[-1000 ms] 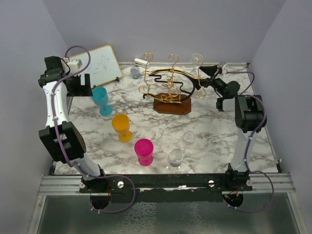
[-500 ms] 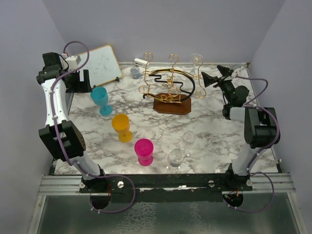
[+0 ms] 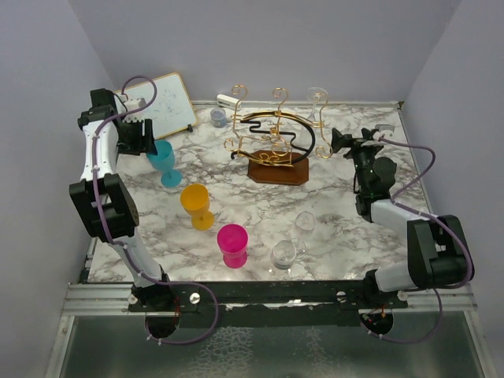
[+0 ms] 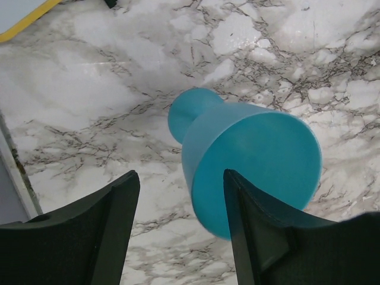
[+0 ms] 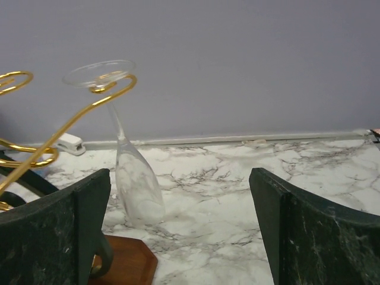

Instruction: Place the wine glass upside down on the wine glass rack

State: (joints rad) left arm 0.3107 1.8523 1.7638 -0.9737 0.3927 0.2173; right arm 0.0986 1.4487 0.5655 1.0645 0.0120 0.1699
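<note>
High overview of table (image 3: 339,201); left wrist close above teal wine glass (image 4: 255,160); right wrist level beside rack (image 5: 124,264).

The back of the table (image 3: 346,213) is being blocked by the wine glass rack (image 3: 277,172), its front by a yellow cup (image 3: 196,205), a pink cup (image 3: 232,244) and a clear glass (image 3: 283,253); the marble to their right is being left open.

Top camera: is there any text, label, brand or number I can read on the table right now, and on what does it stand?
No readable text in any view.
whiteboard: only faint marks, too blurred to read.
small white object by the back wall: no legible marking.
teal cup, orange cup, pink cup, wine glass rack: no print visible.
</note>
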